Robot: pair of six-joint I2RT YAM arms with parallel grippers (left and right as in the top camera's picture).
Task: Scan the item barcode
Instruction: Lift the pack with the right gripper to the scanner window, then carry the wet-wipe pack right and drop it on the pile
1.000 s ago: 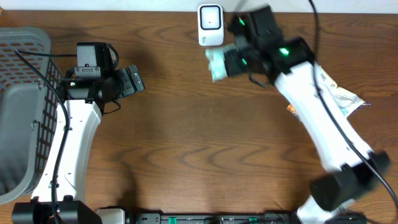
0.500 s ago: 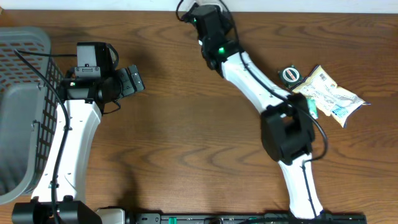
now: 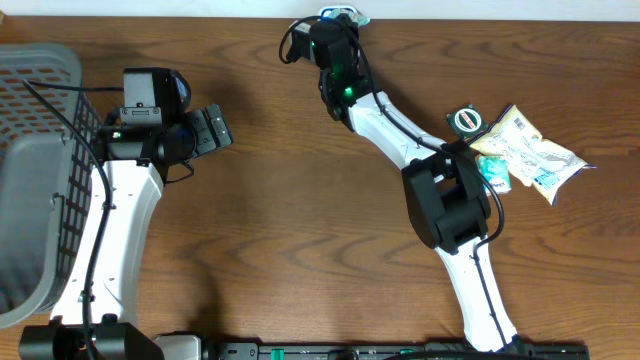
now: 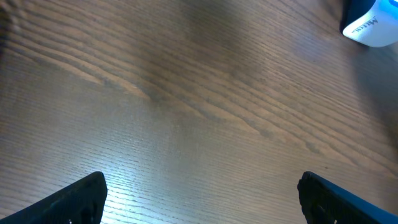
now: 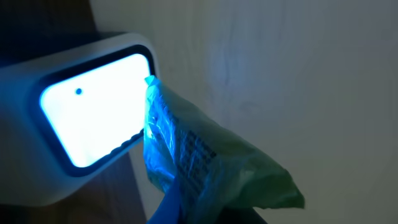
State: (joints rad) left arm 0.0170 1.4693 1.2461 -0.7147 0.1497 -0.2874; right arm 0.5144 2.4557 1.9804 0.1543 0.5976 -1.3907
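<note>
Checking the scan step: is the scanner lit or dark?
Lit: in the right wrist view the scanner shows a bright white-blue window, tinting the packet beside it.

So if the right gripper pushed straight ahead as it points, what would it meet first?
Probably the scanner's lit window, with the packet held by the right gripper touching it first; the gap between them is hard to judge.

- A robot test bench laid out like a shop checkout.
- A barcode scanner (image 5: pixel 87 118) with a lit window, a green packet (image 5: pixel 205 168) right before it.
- A grey basket (image 3: pixel 40 70), a snack bag (image 3: pixel 530 150) and a small tin (image 3: pixel 465 120) on a wooden table (image 3: pixel 280 250).
- Two white robot arms (image 3: pixel 115 215) at the table.
</note>
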